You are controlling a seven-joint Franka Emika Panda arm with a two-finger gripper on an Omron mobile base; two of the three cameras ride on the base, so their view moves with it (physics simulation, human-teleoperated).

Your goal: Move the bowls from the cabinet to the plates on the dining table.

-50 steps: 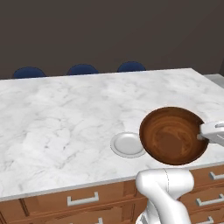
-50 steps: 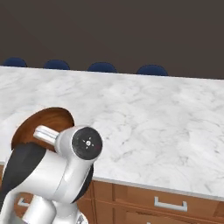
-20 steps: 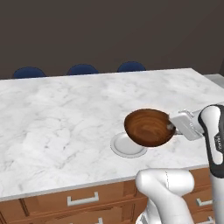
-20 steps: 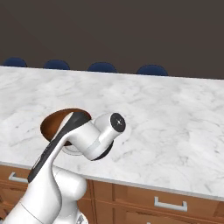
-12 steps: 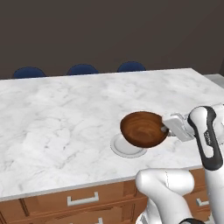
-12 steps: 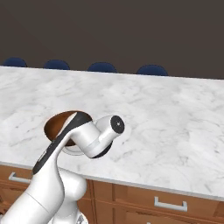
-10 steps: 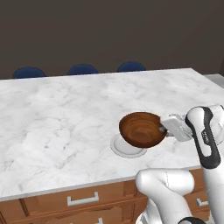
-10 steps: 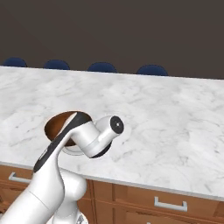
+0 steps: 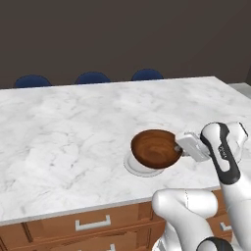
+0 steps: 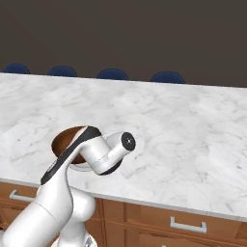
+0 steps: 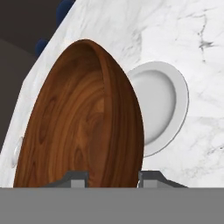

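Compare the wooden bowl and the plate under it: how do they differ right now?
The wooden bowl is dark brown, glossy and deep; the plate is light grey and nearly flat. The bowl is gripped at its rim by the gripper and sits above the plate, while the plate lies free on the dining table. Both are round and similar in width.

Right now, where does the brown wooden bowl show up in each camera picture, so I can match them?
Left base view: brown wooden bowl right of centre, above the plate, held at its rim by the end effector.
Right base view: lower left, partly behind the arm.
Hand view: large, left and centre, between the fingertips.
Shared landmark: the grey plate on the marble dining table.
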